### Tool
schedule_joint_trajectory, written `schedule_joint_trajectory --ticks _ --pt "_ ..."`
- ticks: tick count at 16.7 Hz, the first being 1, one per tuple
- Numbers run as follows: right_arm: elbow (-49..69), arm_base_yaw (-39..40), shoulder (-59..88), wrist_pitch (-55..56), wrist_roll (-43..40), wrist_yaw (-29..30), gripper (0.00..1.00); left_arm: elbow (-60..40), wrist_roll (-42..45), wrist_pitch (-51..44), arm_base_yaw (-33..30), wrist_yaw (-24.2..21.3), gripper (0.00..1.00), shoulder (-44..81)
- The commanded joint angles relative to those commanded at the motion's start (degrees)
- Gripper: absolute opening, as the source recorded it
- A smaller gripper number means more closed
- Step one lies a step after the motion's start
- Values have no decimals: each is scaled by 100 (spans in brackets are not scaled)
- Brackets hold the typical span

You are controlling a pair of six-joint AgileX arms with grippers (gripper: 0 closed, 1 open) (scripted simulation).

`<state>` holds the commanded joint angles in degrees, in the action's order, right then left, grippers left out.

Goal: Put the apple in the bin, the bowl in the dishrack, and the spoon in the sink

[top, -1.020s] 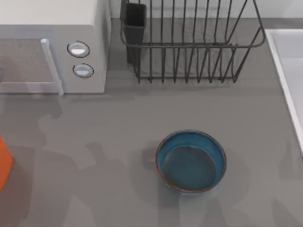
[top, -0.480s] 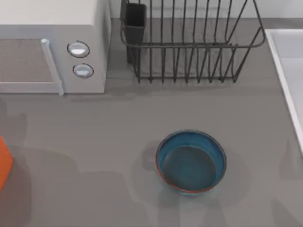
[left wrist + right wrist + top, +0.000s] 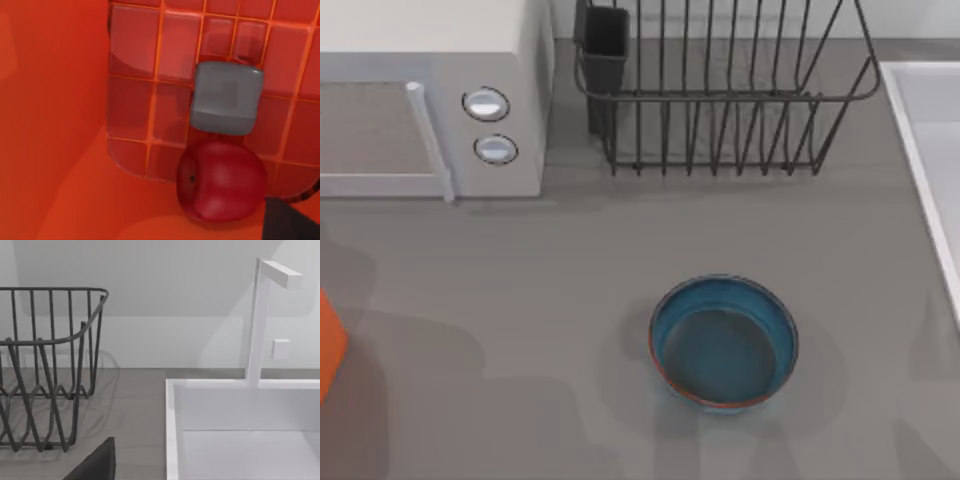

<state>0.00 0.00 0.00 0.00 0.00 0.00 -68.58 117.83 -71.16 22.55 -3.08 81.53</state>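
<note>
The red apple [image 3: 220, 182] lies inside the orange bin [image 3: 50, 125], on its ribbed floor beside a grey block [image 3: 227, 97]. A dark corner of my left gripper [image 3: 292, 220] shows just beside the apple. In the top view the bin [image 3: 328, 340] is an orange sliver at the table's left edge. The blue bowl [image 3: 723, 342] stands upright and empty at the table's middle front. The dark wire dishrack [image 3: 720, 100] is at the back and the white sink [image 3: 930, 150] at the right. A dark part of my right gripper [image 3: 95, 462] hangs near the dishrack [image 3: 50, 365] and the sink's rim [image 3: 172, 430]. The spoon is out of view.
A white microwave [image 3: 430, 100] with two round knobs fills the back left. A black utensil cup [image 3: 605, 45] sits at the dishrack's left corner. A white faucet [image 3: 260, 315] rises behind the sink. Grey tabletop lies open around the bowl.
The arm shadows on the left and front of the table have shifted and spread. The bowl, dishrack and bin stay where they were.
</note>
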Motion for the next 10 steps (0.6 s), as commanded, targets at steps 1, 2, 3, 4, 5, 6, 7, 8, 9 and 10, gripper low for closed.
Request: schedule_joint_trajectory --ticks 1,2,3,4,5,6,7,8,9,10 --pt "0 0 0 0 0 0 100 0 0 0 0 0 0 0" --pt "0 0 0 0 0 0 100 0 0 0 0 0 0 0" --pt "0 0 0 0 0 0 100 -23 -9 2 -35 -19 0 18" --pt "0 0 0 0 0 0 100 -4 -8 20 -37 -12 0 26" --pt "0 0 0 0 0 0 100 70 -8 96 -42 -5 0 49" --pt "0 0 0 0 0 0 100 188 -12 233 -39 -5 0 80" --pt "0 0 0 0 0 0 100 345 -20 428 -32 -5 0 118" --pt "0 0 0 0 0 0 100 507 -24 667 -30 -3 0 163" --pt "0 0 0 0 0 0 100 684 -22 951 -31 -2 0 209" --pt "0 0 0 0 0 0 100 860 -20 1210 -33 -9 0 257"
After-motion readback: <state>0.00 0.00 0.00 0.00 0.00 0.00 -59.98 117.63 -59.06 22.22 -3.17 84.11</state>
